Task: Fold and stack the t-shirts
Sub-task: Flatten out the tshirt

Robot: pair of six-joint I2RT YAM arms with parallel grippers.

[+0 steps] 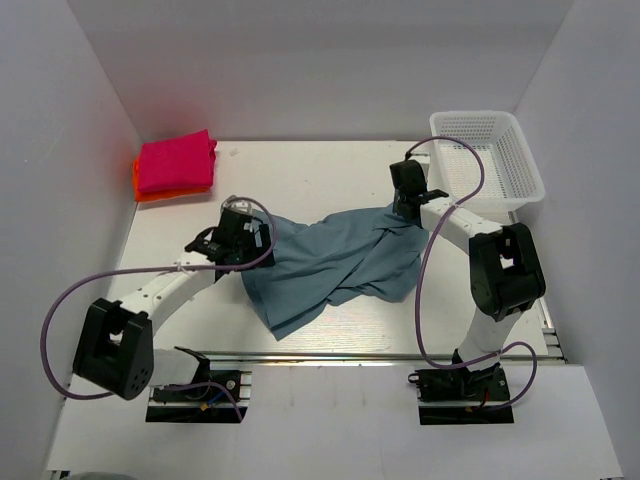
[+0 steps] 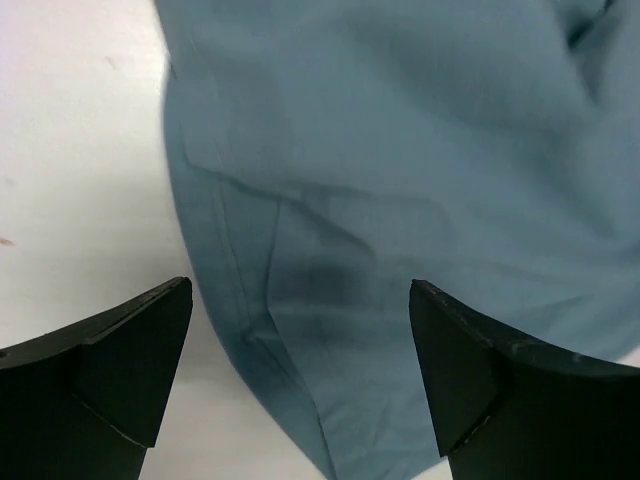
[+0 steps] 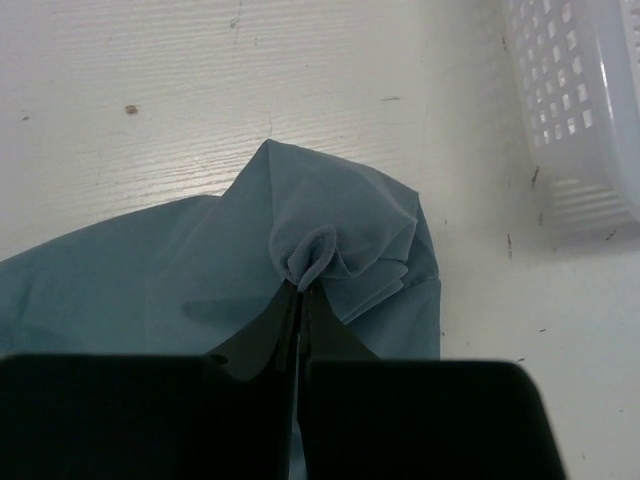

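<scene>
A robotics lab test cell is indicated, not a home or shop: a bare white table (image 1: 320, 175) is boxed in by plain white panels (image 1: 320, 60) behind it and at both its sides. A left arm (image 1: 160, 290) and a right arm (image 1: 505, 270) are bolted at the table's near edge, with purple cables (image 1: 44, 340) looped beside them. A teal t-shirt (image 1: 330, 265) at the table's middle and a white mesh basket (image 1: 520, 175) at its far right corner are set out.
</scene>
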